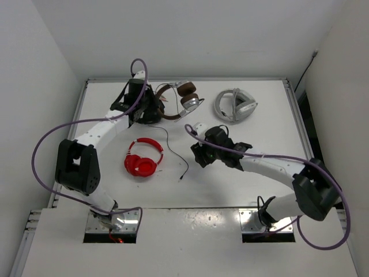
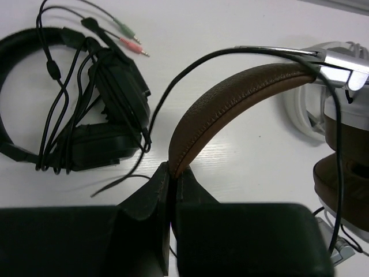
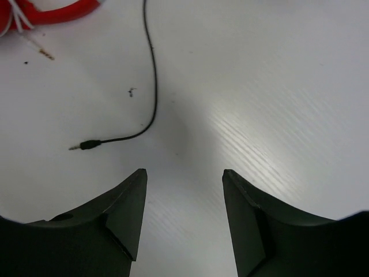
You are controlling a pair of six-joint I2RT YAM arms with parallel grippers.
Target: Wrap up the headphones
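The headphones hang above the tabletop beyond the red headphones, on the side away from the arm bases. The left tool is pinched tight on the middle of their brown headband. Their thin black cable trails back past the red headphones, and its plug lies loose beside them, on the right arm's side. The right tool hangs to the right of that plug, jaws roughly half apart and holding nothing.

I see three worries. The pinch sits at the middle of the padded band, but a tug on the cable could make the headphones pivot or slip free. The plug and cord also lie flat and thin on the tabletop, so the right tool might close on bare surface or nudge the plug away. A third risk is a snag: a black headset with its own looped wires lies close to the band.

Only the left wrist view shows that pinch and the black headset, which the arm largely hides from above. Only the right wrist view shows the plug clearly and the parted jaws. Only the overhead view gives the cable's whole run, and the white-grey headphones in full, further from the red headphones than the brown pair.
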